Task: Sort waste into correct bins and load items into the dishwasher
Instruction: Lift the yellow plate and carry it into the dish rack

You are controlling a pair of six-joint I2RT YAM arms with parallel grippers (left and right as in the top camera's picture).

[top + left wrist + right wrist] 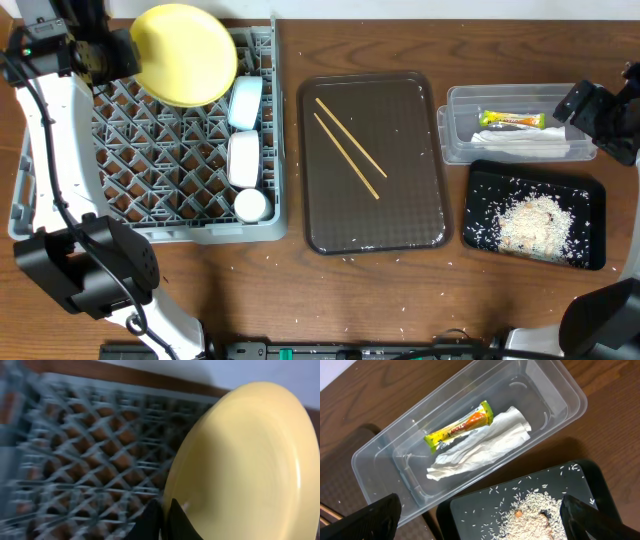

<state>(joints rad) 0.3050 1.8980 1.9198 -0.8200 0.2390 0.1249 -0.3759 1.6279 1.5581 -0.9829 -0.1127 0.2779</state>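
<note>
Left claw (162, 516) pinching yellow plate (185, 55) rim, tilting it over dish rack (160, 170), likely for slotting between pegs. Right claw (480, 517) gaping wide above clear tub (367, 460).

1 plate (185, 52), 2 bowls (245, 102), 1 cup (250, 205), 2 chopsticks (350, 138)

The white-shelled left arm (42, 140) has rounded black joints, a thin black cable and a black tool (164, 520).

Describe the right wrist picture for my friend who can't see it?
A clear tub holds a colourful sachet and a crumpled white paper side by side. Below it, a black tray holds a pile of rice, and the right gripper, open, shows dark fingers at the bottom corners.
</note>
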